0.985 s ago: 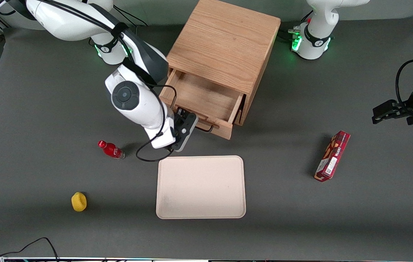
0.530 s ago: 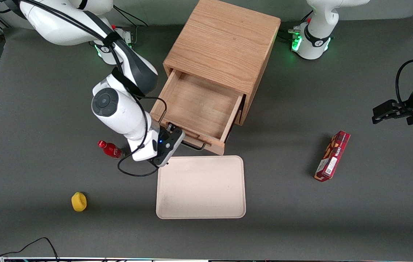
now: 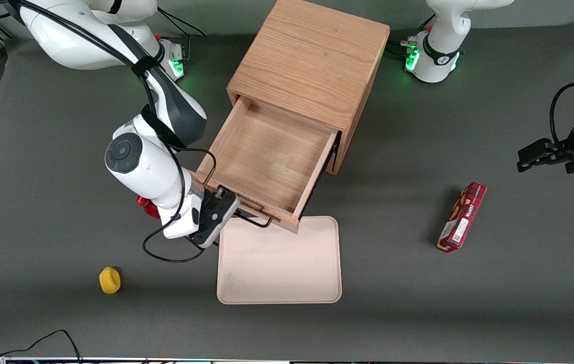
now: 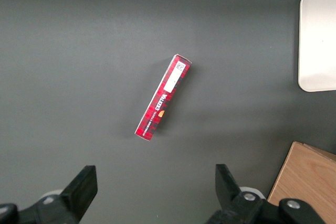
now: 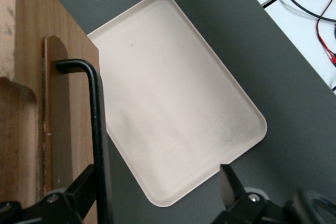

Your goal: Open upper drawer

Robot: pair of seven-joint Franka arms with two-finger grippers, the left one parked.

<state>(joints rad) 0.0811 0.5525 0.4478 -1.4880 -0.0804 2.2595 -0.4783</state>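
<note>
Upper drawer (image 3: 266,162), centre of the front view, stands pulled well out over the tray (image 3: 279,263); our gripper (image 3: 227,212) has its fingers spread around the handle (image 5: 94,129), so little remains.

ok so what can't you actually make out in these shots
- Lower drawer: front view, covered by the pulled-out upper drawer above it.
- Red bottle: front view, mostly hidden under the working arm.
- Handle: front view, one end hidden by the open tool; right wrist view, cut off by the picture's edge.
- Snack box: front view, print too small to read.
</note>
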